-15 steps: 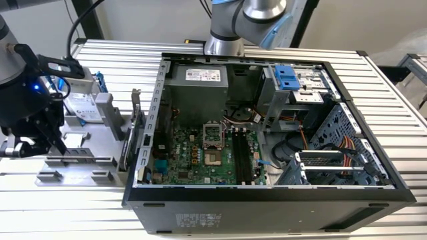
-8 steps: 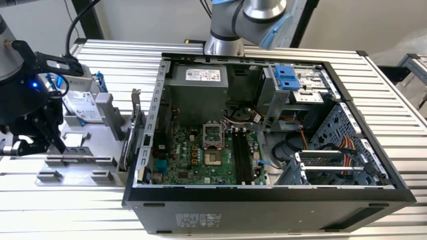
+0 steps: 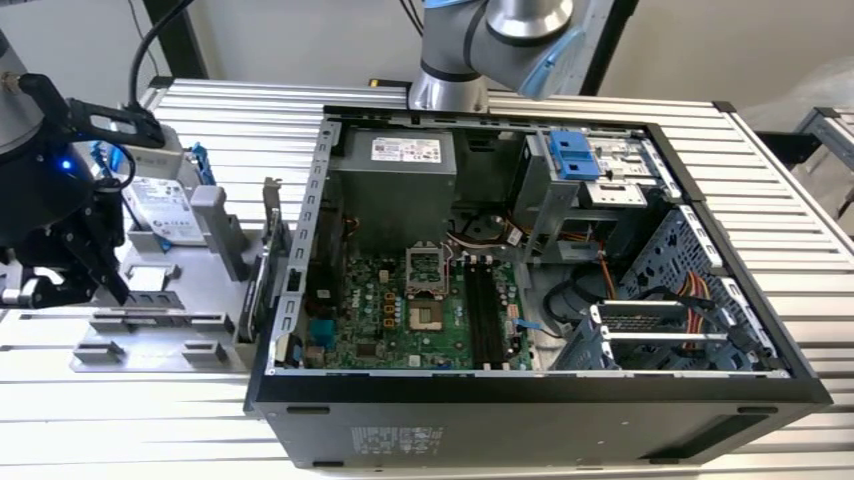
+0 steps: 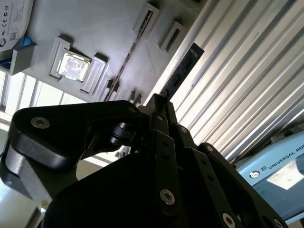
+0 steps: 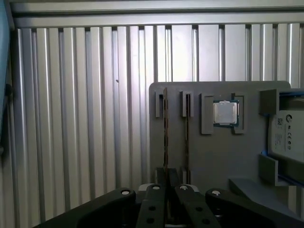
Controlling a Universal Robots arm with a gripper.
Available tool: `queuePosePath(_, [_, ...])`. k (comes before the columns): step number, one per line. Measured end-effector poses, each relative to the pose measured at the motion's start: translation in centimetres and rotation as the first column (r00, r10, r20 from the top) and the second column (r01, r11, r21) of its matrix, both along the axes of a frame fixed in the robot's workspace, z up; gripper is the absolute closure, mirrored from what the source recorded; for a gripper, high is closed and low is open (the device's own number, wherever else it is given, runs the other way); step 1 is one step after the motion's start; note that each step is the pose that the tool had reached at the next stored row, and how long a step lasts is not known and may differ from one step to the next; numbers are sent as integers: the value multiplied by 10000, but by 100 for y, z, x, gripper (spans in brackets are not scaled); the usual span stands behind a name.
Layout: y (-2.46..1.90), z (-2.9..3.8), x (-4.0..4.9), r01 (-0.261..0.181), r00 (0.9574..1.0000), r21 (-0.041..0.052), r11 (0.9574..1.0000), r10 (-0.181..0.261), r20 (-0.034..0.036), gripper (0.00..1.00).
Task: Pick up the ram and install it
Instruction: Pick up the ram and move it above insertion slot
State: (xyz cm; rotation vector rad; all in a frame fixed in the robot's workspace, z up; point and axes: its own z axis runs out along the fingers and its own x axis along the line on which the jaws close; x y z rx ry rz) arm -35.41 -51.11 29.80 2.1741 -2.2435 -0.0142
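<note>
In the exterior view my pincer [image 3: 67, 285] hangs over the grey tray [image 3: 160, 335] of parts, at the tray's end toward the exterior view's left. The open computer case [image 3: 534, 400] stands just beside the tray, on the exterior view's right. Its long black memory slots [image 3: 483, 315] look empty to me.

In the second wrist view my pincer [image 4: 159, 102] is closed down to a narrow gap on one end of the ram [image 4: 183, 71]. The thin dark stick runs out from it alongside the tray's [image 4: 95, 23] edge, with the ribbed counter [image 4: 237, 95] behind.

In the first wrist view the ram [image 5: 165, 137] shows edge-on over the tray [image 5: 209, 161], in line with the tray's outermost slot and rising from my pincer [image 5: 166, 183] (it has cleared that slot).

So I judge the grasp made and the ram lifted clear of its slot. The ram is over the tray, well apart from the case, and none of the installing is done yet.
</note>
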Motion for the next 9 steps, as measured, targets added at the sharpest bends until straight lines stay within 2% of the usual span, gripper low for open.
queuePosePath(9, [1, 37, -1, 2, 10000, -1, 10000, -2, -1, 100])
